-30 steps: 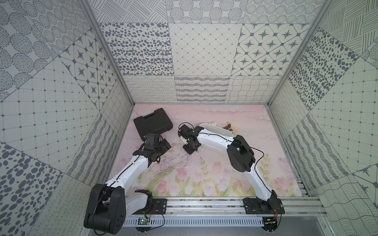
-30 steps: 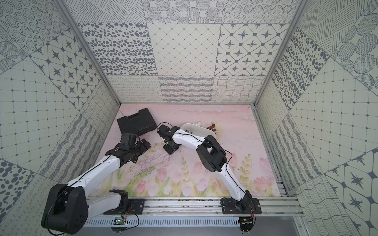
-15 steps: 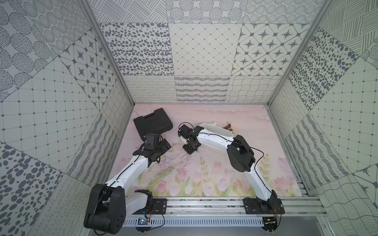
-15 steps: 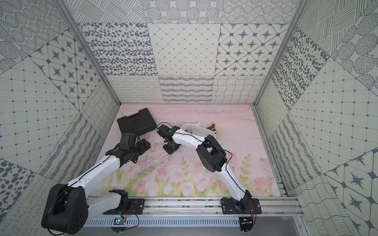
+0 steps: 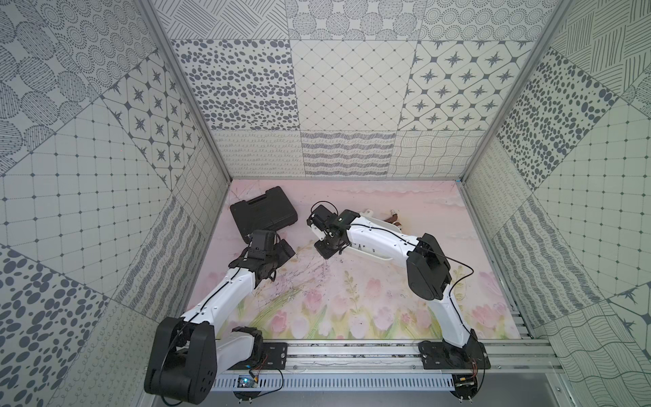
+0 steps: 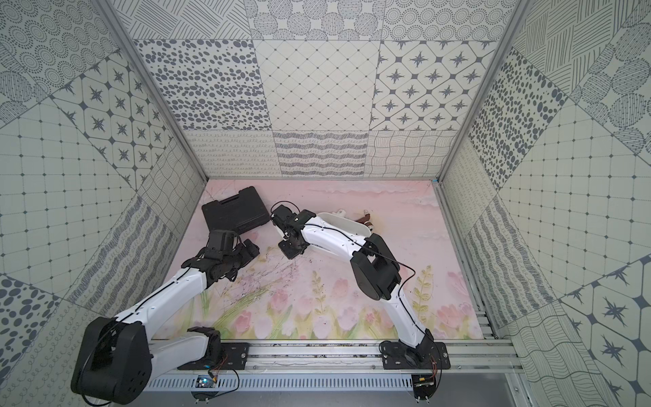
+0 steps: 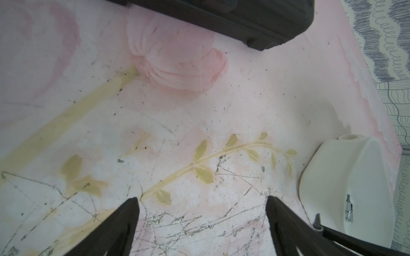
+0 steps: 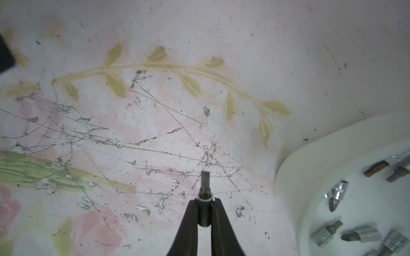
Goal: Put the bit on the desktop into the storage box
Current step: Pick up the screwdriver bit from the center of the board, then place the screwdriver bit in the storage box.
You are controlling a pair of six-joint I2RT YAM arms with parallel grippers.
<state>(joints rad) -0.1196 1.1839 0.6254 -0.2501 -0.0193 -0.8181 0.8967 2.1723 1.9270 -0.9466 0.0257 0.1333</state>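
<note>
My right gripper (image 8: 205,200) is shut on a dark flat-tipped bit (image 8: 204,188), which sticks out past the fingertips just above the scratched floral desktop (image 8: 155,133). The white storage box (image 8: 310,166) lies close beside it, with several silver bits (image 8: 337,195) inside. In both top views this gripper (image 5: 326,248) hangs low at the box's left end (image 6: 347,224). My left gripper (image 7: 203,202) is open with only bare desktop between its fingers. It hovers left of centre (image 5: 281,252). The box (image 7: 346,177) also shows in the left wrist view.
A black tool case (image 5: 264,213) lies shut at the back left, just beyond my left gripper; its corner (image 7: 266,26) shows in the left wrist view. Small brown items (image 5: 394,218) sit behind the box. Patterned walls enclose the desktop (image 5: 352,292) on three sides.
</note>
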